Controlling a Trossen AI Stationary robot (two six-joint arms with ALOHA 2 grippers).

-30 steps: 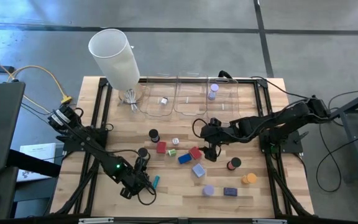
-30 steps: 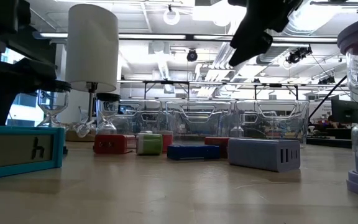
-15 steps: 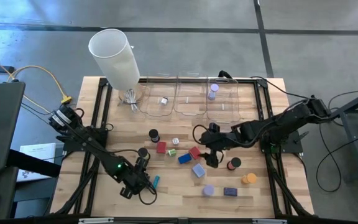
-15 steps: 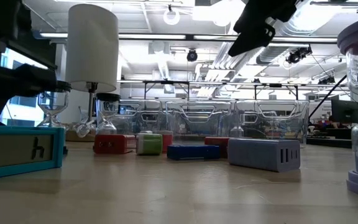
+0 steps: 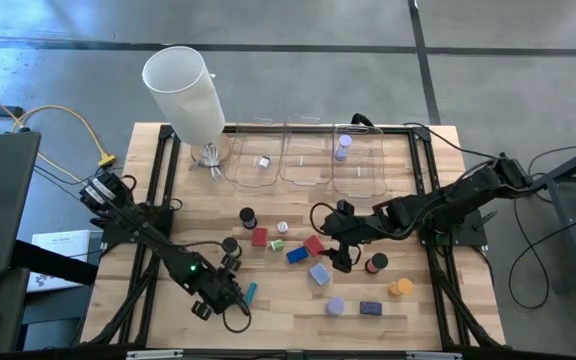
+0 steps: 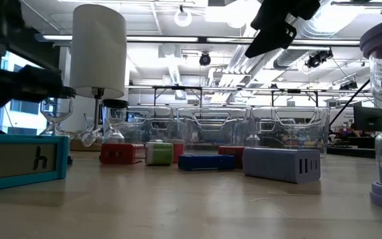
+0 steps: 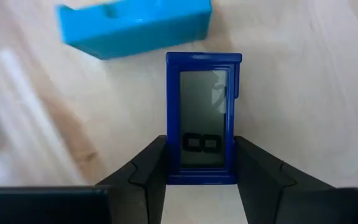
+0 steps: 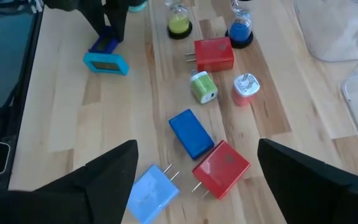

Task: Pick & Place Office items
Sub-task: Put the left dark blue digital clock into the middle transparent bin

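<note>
Fingers [image 7: 146, 169] of the left gripper [image 7: 201, 163] press against both long sides of a dark blue timer [image 7: 202, 106], gripping it where it lies on the table [image 7: 303, 93]. Both wrist views show this grip; in the high view the gripper covers the timer. A teal timer [image 7: 135, 28] lies just past it, at about 3 o'clock from that gripper in the high view, and fills the 9 o'clock edge of the low view. The right gripper [image 8: 196, 149] hangs over the table's middle, fingers spread wide and empty, above a blue block [image 8: 190, 133] and a red block [image 8: 221, 168]. Its wrist view also shows a green piece [image 8: 201, 87] beyond them.
</note>
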